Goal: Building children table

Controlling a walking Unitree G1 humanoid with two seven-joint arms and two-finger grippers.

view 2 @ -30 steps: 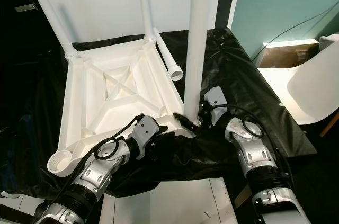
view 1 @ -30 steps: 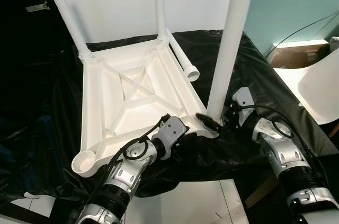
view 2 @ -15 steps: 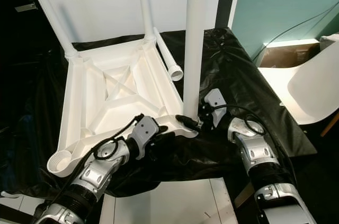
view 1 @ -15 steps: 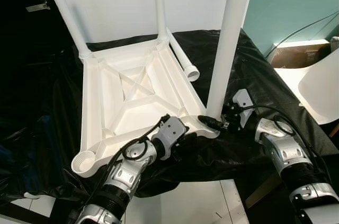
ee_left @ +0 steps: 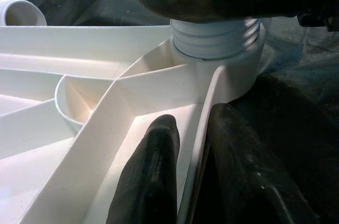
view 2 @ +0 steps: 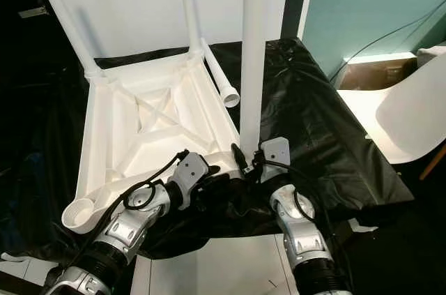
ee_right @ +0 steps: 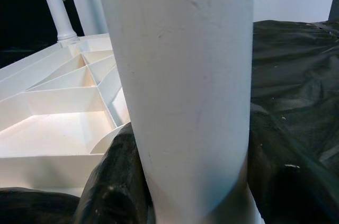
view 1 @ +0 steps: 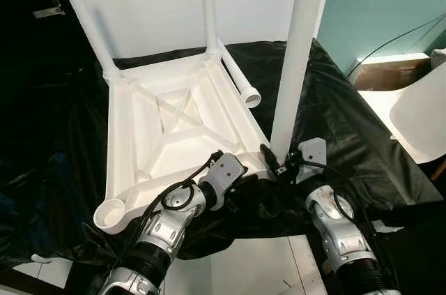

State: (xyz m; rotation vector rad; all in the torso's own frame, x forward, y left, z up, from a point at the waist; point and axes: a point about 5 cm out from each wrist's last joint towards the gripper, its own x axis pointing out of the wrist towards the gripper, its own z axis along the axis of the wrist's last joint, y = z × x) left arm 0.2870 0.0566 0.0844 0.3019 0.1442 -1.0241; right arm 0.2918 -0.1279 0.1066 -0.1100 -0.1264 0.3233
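Black sheeting [view 1: 348, 127] underlies upturned tabletop [view 1: 174, 134], loose leg [view 1: 240, 84] alongside.

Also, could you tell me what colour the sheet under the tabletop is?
Black and glossy; the sheet shows best in the right eye view.

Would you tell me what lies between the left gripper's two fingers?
The tabletop's thin side rim, seen in the left wrist view; left gripper straddles it.

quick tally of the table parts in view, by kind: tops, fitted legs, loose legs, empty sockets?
Tabletop, upside down: 1
Legs standing in corner sockets: 3
Loose leg lying beside the tabletop: 1
Empty corner socket: 1
Total: 6
Right pincer grips the near leg; left pincer clamps the tabletop rim.
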